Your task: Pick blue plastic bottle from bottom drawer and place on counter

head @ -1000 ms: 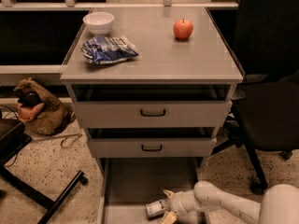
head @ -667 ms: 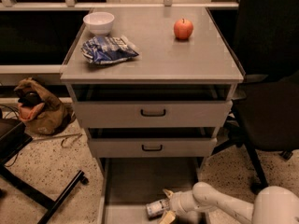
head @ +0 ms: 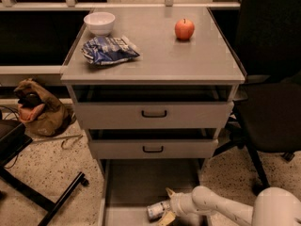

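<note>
At the bottom centre of the frame, the white arm's end effector point(head: 167, 205) reaches into the pulled-out grey metal bottom drawer point(head: 146, 182). Its two yellowish fingers are spread apart, straddling one end of the small whitish plastic bottle point(head: 155, 210), which lies on its side on the drawer's flat floor, well below the smooth grey worktop point(head: 188, 60).

White arm point(head: 225, 208) reaching in low from right — end effector point(head: 166, 205) bottom centre, fingers spread apart.
</note>
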You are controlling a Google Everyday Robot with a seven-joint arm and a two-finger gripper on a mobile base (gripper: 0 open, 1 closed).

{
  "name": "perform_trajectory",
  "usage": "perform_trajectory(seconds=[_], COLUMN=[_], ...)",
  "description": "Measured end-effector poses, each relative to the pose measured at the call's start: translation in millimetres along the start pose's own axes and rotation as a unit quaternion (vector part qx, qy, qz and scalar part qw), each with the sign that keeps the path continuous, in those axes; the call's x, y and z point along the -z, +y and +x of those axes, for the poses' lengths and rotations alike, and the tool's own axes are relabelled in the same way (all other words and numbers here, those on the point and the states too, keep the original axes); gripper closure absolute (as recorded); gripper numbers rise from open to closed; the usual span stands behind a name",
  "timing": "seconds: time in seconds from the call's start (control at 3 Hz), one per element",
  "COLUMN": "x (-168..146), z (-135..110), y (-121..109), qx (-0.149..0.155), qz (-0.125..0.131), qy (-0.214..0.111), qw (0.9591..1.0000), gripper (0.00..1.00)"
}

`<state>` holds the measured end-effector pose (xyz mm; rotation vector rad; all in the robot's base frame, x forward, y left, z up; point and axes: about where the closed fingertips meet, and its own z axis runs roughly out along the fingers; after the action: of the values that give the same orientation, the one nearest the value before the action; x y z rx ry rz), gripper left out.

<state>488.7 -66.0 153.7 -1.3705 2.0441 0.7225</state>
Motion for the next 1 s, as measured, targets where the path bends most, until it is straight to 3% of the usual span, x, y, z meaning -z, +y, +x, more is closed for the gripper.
perform_trajectory(seconds=[1.0], x=[-19], z=[25], y=[-13], qx=[-0.013], qz=[0.035], qy=[0.003], qw=[0.9993], gripper=[0.00])
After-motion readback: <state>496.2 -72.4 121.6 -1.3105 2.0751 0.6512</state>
